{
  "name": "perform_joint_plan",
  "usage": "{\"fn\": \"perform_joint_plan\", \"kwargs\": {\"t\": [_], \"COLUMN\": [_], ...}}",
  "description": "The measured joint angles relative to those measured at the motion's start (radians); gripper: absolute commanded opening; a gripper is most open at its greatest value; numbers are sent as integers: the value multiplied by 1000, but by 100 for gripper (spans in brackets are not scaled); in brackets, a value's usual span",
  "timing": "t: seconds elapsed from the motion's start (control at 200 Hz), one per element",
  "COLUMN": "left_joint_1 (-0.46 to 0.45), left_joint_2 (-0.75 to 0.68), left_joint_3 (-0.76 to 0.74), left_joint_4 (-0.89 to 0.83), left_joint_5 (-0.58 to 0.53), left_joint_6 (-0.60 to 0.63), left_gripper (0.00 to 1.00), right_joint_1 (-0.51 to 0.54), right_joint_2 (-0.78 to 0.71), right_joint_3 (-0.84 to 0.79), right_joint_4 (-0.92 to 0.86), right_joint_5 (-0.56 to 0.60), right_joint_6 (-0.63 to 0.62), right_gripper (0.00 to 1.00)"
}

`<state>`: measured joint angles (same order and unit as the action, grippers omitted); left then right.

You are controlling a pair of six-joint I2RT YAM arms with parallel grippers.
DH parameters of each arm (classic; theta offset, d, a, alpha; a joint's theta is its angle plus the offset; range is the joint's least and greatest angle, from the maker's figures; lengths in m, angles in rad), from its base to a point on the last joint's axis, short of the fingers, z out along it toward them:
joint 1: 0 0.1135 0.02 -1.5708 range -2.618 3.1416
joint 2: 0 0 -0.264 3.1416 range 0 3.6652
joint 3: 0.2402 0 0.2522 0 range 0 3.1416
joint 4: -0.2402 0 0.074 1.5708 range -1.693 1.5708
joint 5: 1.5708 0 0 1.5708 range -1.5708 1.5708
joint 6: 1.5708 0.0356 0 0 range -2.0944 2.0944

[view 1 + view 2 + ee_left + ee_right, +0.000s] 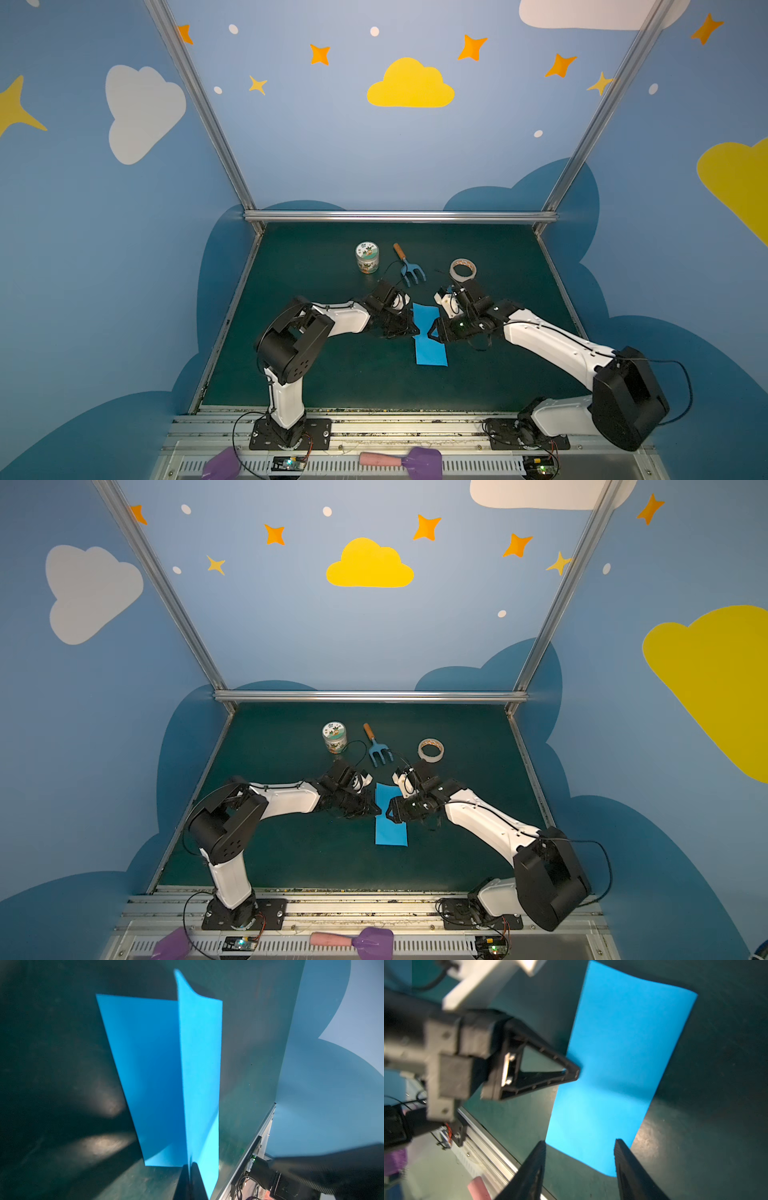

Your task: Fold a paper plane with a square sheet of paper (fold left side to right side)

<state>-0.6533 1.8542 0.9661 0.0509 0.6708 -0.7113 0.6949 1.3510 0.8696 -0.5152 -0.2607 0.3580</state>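
Note:
The square sheet of paper (431, 353) (390, 833) is bright sky-blue and lies mid-table, showing as a narrow upright strip in both top views. In the left wrist view one half of the sheet (149, 1068) lies flat on the mat and the other half stands up as a flap. My left gripper (189, 1167) (417, 331) is shut on that flap's edge. My right gripper (579, 1144) (434, 332) is open at the sheet's (623, 1043) opposite edge, facing the left one, with nothing between its fingers. No paper plane is in view.
At the back of the green mat stand a small lidded jar (367, 257), a blue three-pronged fork with a wooden handle (409, 270) and a tape roll (463, 270). A purple scoop with a pink handle (403, 459) lies on the front rail.

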Motion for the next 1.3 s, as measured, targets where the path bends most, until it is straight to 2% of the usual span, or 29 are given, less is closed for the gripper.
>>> {"fn": "perform_joint_plan", "kwargs": {"t": [0.24,0.506,0.726,0.871,0.966,1.076,1.302], "left_joint_1": [5,5,5,11,12,12,12], "left_joint_2": [1,10,13,13,13,13,13], "left_joint_3": [19,33,33,33,33,33,32], "left_joint_4": [-22,-34,-37,-37,-38,-38,-40], "left_joint_5": [25,47,59,61,63,63,65], "left_joint_6": [-11,-15,-27,-27,-27,-26,-26], "left_gripper": [4,4,4,4,4,4,4], "right_joint_1": [180,390,500,542,554,554,547], "right_joint_2": [-7,57,159,225,234,228,183], "right_joint_3": [-2,-2,15,59,68,69,69], "right_joint_4": [-43,-44,-56,-81,-89,-97,-88], "right_joint_5": [156,405,588,682,715,729,709], "right_joint_6": [6,76,152,192,206,211,198], "right_gripper": [64,73,75,73,66,54,5]}}
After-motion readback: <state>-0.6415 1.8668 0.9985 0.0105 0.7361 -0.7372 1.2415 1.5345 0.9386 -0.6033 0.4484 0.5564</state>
